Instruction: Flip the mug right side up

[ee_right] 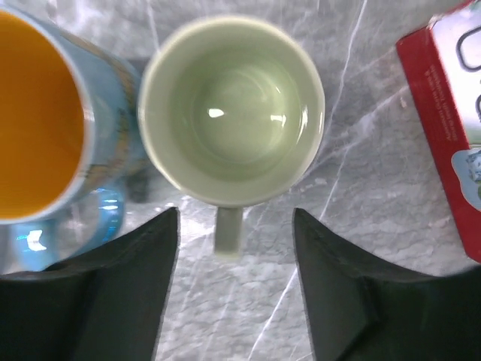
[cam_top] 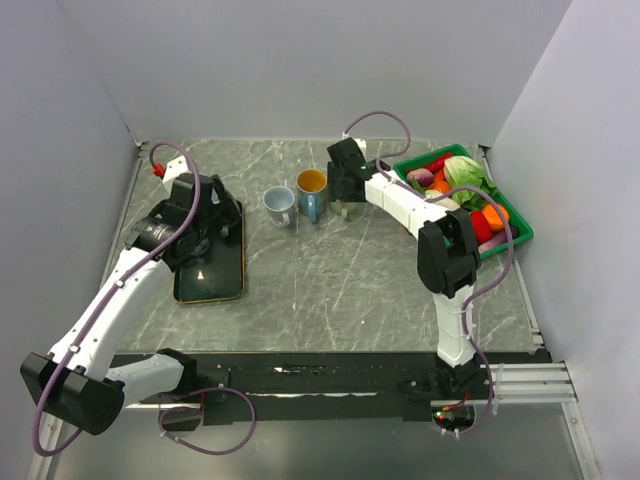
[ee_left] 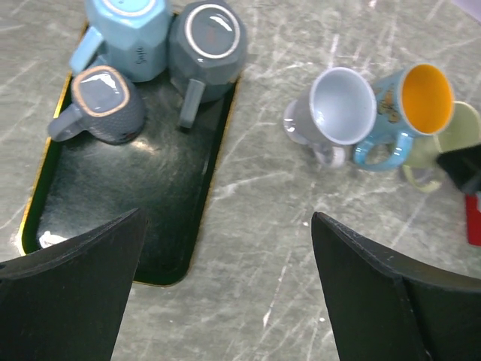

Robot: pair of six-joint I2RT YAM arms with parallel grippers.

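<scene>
Standing upright, the pale-green mug (ee_right: pixel 233 113) sits beneath spread right jaws; left jaws also spread.

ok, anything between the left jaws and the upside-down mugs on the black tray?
Nothing visible. The left gripper hovers open high above the far part of the black rectangular tray; only air separates it from the upside-down grey textured mug, dark grey mug and light blue faceted mug.

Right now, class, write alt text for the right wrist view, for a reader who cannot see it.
A green mug stands upright, seen from above, its handle pointing between the fingers of the open right gripper. A blue mug sits at its left, a red box at its right.
</scene>
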